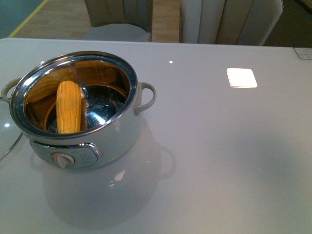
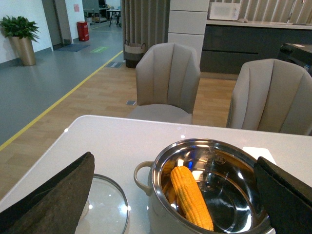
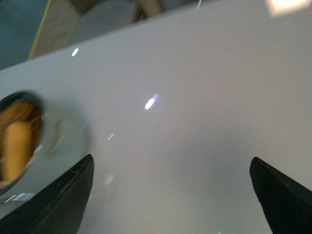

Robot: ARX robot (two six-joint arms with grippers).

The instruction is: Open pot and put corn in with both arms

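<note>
The pot point(image 1: 78, 112) was seen uncovered near the table's point(image 1: 219, 146) left edge, the corn point(image 1: 68, 107) leaning inside. The lid point(image 2: 105, 204) lay just beside it. Both claws, left point(image 2: 175, 195) and right point(image 3: 170, 195), were spread wide, apparently empty.

Left gripper point(image 2: 173, 195) and right gripper point(image 3: 170, 195), fingers spread wide, empty.

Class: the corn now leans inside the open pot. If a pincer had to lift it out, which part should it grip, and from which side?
Probably the corn's raised upper end, from above: it leans on the pot's wall near the rim, while its lower end sits deep inside.
</note>
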